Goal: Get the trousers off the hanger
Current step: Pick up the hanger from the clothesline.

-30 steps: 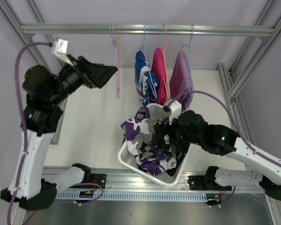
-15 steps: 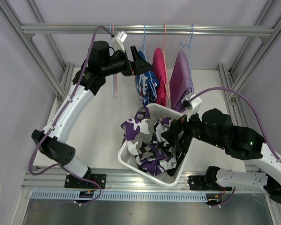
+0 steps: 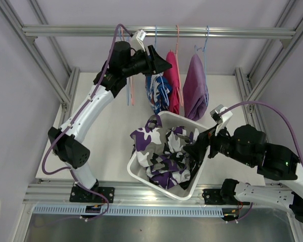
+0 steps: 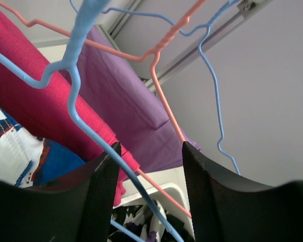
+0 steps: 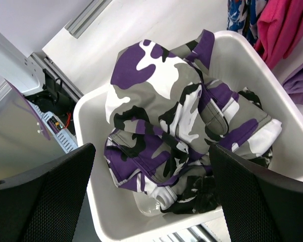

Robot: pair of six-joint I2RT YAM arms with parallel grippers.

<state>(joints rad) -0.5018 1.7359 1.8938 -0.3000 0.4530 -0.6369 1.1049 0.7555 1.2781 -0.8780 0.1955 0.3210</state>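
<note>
Top external view shows three pairs hanging under the rail (image 3: 232, 33): blue-white trousers (image 3: 154, 93), pink trousers (image 3: 172, 83) and lilac trousers (image 3: 194, 88). Two more, camouflage trousers (image 3: 159, 146) over black trousers (image 5: 199, 194), lie in the one basket (image 5: 88, 118) below the rail. Two bare hangers (image 3: 127, 85) dangle toward its left end. Within the last second the left end effector (image 3: 159, 63) has swung in from far left of the rail to the blue-white pair's hanger, fingers apart astride the wire, holding nothing. The right end effector (image 3: 192, 149), wide open and empty, has backed off the basket. I judge two pairs done and a third starting.
</note>
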